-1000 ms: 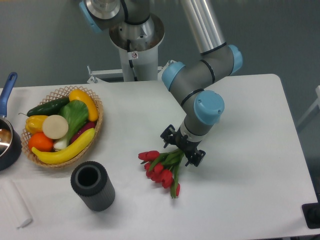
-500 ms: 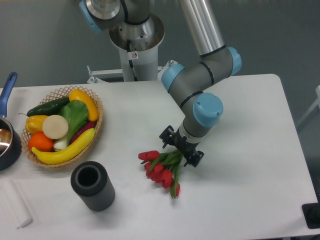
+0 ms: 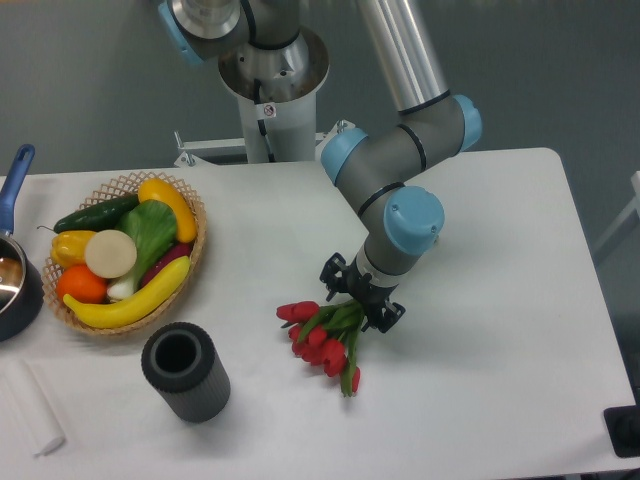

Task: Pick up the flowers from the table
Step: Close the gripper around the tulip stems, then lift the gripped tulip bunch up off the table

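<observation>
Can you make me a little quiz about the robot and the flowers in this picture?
1. True or false: the flowers are standing inside the dark cylinder.
2. What sits closest to the stem end of the flowers? A) the basket B) the end effector C) the blue-handled pot
3. Fill in: the long fruit along the front of the basket is a yellow ____.

Key: 1 false, they lie on the table. 2 B. 3 banana.
</observation>
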`<state>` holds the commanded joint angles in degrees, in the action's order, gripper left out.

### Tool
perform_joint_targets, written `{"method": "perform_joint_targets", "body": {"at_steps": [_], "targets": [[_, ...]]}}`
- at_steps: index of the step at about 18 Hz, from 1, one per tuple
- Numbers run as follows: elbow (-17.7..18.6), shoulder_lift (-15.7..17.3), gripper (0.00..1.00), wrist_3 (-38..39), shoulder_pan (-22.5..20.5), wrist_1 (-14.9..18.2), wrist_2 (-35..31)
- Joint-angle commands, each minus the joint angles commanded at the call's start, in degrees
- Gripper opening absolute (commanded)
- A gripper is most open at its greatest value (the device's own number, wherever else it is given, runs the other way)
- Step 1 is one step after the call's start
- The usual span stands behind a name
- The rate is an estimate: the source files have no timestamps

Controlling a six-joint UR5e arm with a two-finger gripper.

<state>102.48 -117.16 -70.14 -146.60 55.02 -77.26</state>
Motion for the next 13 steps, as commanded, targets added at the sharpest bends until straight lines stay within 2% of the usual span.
{"method": "perform_joint_targets", "body": {"at_steps": [3,6,10,13], "targets": [[-0.09,0.27,0.47,0.00,0.00,0.00,0.00],[-0.09,0.35,0.26,0.44,0.00,0.09,0.00],[-0.17,0.97,0.24,0.53,0.00,0.35,0.09],[-0.53,3.77,0.24,0.27,-0.61,0.27,0.44]]}}
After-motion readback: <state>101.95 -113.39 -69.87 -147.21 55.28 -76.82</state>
